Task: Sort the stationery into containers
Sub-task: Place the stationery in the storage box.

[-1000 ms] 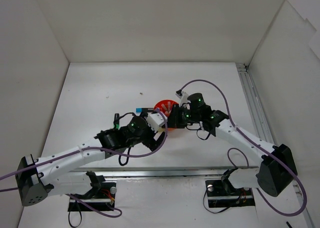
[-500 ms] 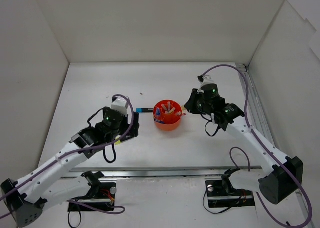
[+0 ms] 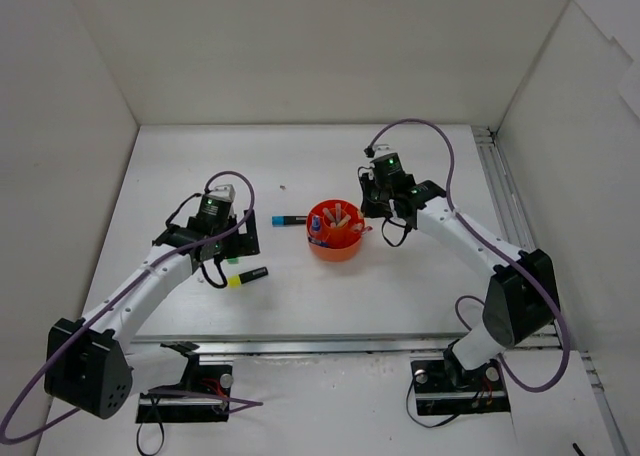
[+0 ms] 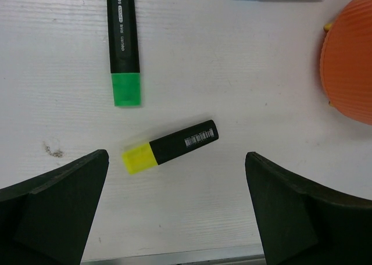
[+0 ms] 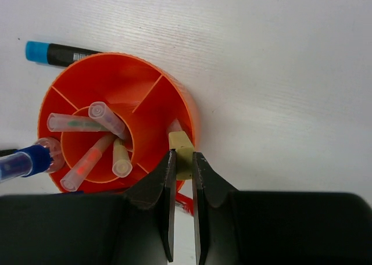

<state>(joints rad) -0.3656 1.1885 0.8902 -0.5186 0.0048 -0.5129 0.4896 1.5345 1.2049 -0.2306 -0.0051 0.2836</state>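
The orange tub stands mid-table with several pens upright in its central ring and a blue-white marker leaning at its edge. My right gripper is shut on a small yellowish eraser right at the tub's rim. My left gripper hangs wide open above the table with nothing between its fingers. Just ahead of it lies a yellow-capped highlighter. A green-capped highlighter lies further off, and a blue-capped one beside the tub.
A red pen sticks out over the tub's rim by the right gripper, partly hidden. White walls close the table on three sides, and a metal rail runs along its right edge.
Both arms pulled back from the tub. The left gripper swung left and opened fully over the highlighters. The right gripper came back to the tub's right rim, still shut.
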